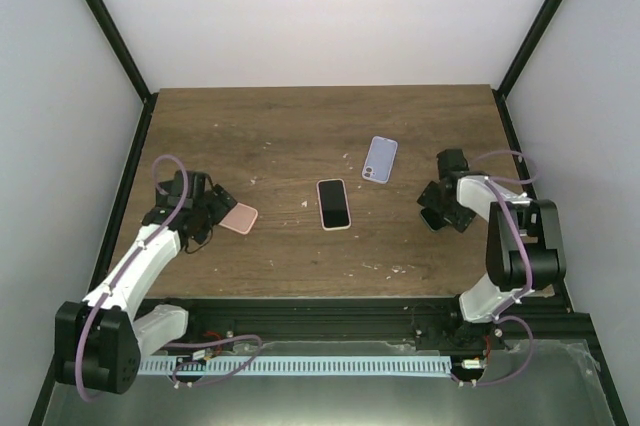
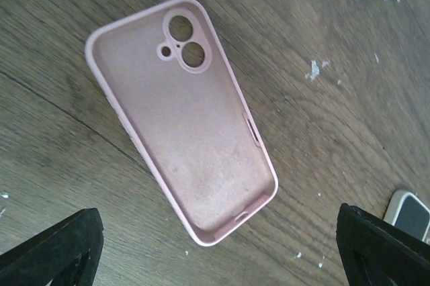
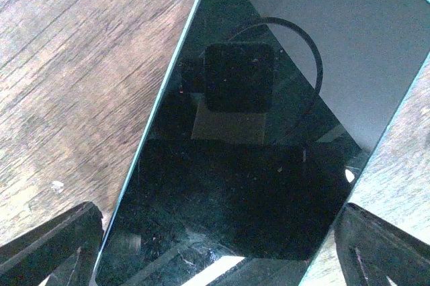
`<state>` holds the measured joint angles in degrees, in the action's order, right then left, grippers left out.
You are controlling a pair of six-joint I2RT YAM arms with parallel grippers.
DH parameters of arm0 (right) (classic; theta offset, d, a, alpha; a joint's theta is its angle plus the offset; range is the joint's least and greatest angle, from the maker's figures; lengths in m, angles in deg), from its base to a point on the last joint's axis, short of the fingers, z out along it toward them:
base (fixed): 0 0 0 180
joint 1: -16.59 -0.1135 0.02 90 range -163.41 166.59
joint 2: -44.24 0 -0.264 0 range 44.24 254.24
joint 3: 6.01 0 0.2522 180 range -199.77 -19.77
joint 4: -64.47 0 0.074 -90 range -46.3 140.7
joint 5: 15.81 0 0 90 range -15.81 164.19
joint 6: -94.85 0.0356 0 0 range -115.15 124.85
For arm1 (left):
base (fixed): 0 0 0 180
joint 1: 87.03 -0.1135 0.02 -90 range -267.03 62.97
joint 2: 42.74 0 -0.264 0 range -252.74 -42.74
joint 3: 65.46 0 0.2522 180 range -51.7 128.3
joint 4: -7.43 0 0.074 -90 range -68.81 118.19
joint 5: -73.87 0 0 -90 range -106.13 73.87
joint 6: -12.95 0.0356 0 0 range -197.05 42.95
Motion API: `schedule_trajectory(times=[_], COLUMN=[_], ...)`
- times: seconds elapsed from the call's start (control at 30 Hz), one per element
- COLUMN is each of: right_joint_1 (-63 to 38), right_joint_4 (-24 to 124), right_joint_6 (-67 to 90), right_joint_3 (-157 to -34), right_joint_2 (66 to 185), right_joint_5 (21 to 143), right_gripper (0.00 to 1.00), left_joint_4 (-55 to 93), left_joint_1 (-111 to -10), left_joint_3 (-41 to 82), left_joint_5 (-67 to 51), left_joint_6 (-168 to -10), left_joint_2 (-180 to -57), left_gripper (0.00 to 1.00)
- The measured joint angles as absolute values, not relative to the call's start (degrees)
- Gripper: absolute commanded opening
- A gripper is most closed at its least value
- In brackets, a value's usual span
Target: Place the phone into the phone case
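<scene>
Wood-grain table (image 1: 300,126) fills a white-walled booth. At its left side the left gripper (image 2: 215,229) hangs with fingers spread wide and nothing between them, over the pink phone case (image 2: 188,125), which lies flat, hollow side up. At the right, the right gripper (image 3: 218,232), equally wide and empty, hangs over a teal-edged phone (image 3: 255,165) lying screen up. A pink-edged phone (image 1: 333,204) lies screen up mid-table, and a lavender phone (image 1: 379,159) case lies hollow side up just beyond it.

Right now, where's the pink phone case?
In the top view, the pink case lies left on the table, just beyond the left hand, left of the central phone.
</scene>
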<state>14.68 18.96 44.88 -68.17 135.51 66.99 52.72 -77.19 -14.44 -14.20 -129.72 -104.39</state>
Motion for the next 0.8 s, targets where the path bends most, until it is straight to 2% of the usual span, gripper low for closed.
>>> schedule_trajectory(times=[0.17,0.37,0.6,0.8], right_joint_1=[13.81,14.62,15.95,16.91], right_joint_4=[17.84,16.14,12.99,10.67], right_joint_6=[48.40,52.71,56.18,57.01], right_joint_3=[-69.77,-71.43,-74.60,-76.59], right_joint_2=[136.84,137.67,140.27,141.95], right_joint_5=[66.29,67.58,68.97,69.70], right_gripper=[0.93,0.93,0.93,0.89], left_joint_4=[53.14,53.92,53.75,52.09], left_joint_1=[-77.43,-77.49,-77.51,-77.51], left_joint_3=[-14.83,-14.99,-14.99,-14.83], left_joint_5=[-16.51,-17.15,-17.67,-20.73], left_joint_6=[-132.28,-135.88,-139.86,-141.21], left_joint_2=[-104.26,-105.53,-108.65,-113.68], left_gripper=[0.87,0.83,0.72,0.69])
